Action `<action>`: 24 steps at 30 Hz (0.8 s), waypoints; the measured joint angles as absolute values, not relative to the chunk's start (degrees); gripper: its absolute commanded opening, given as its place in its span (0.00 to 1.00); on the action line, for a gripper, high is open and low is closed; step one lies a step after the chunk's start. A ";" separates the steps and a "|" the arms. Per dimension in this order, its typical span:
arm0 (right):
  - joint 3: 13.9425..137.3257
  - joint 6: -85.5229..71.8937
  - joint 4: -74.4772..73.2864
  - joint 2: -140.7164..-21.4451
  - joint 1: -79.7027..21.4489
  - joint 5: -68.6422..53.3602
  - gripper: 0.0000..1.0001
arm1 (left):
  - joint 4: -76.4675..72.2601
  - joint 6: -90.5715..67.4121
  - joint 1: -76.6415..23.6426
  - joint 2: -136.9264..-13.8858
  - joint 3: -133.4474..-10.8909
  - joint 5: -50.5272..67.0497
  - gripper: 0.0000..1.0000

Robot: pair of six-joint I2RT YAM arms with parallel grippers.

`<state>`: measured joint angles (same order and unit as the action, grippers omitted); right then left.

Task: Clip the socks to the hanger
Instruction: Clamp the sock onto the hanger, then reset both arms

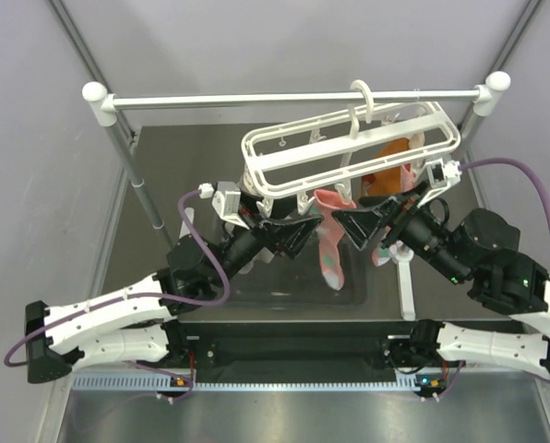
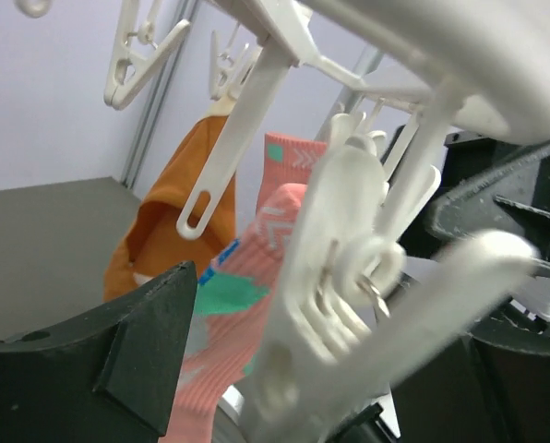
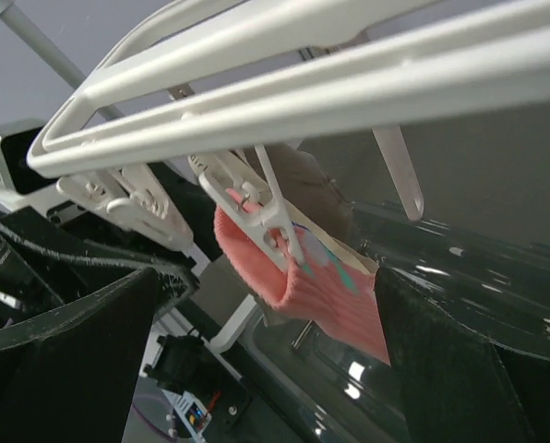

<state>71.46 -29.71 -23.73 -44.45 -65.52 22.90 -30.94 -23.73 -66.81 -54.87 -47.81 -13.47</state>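
The white hanger (image 1: pixel 349 148) hangs by its hook from the metal rail. One salmon-pink sock (image 1: pixel 328 247) dangles below its near edge, pinched at the cuff by a white clip (image 3: pixel 268 220). My left gripper (image 1: pixel 304 229) is just left of that sock and stands open. In the left wrist view a blurred white clip (image 2: pixel 335 277) lies between its black fingers (image 2: pixel 137 341), with the sock (image 2: pixel 221 318) behind it. My right gripper (image 1: pixel 356 221) is just right of the sock, open. The sock (image 3: pixel 326 291) hangs between its fingers (image 3: pixel 450 351) without touching them.
A rust-orange cloth (image 1: pixel 390 171) hangs from the hanger behind the right gripper, the same orange cloth (image 2: pixel 160 226) that shows in the left wrist view. The metal rail (image 1: pixel 284 99) with white ball ends spans the back on two posts. More free clips (image 2: pixel 132 55) dangle from the frame.
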 measured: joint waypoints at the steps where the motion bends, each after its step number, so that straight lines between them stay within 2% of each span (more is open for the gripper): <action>1: 70.70 -29.56 -24.49 -43.16 -65.52 22.61 1.00 | -29.71 -24.12 -66.81 -54.28 -47.81 -14.02 0.81; 9: 65.49 -27.40 -29.21 -35.92 -65.52 16.91 1.00 | -20.58 -25.63 -66.81 -49.41 -47.81 -13.91 0.82; 16: 53.39 -27.07 -30.89 -32.82 -65.52 12.43 1.00 | -11.33 -26.70 -66.81 -46.06 -46.28 -10.98 0.79; 24: 35.46 -28.45 -17.72 -35.11 -65.52 14.37 1.00 | -6.26 -31.51 -66.81 -37.23 -32.27 -12.56 0.79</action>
<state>35.46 -28.45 -17.72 -35.11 -65.52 14.37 -6.26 -31.51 -66.81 -37.23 -32.27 -12.56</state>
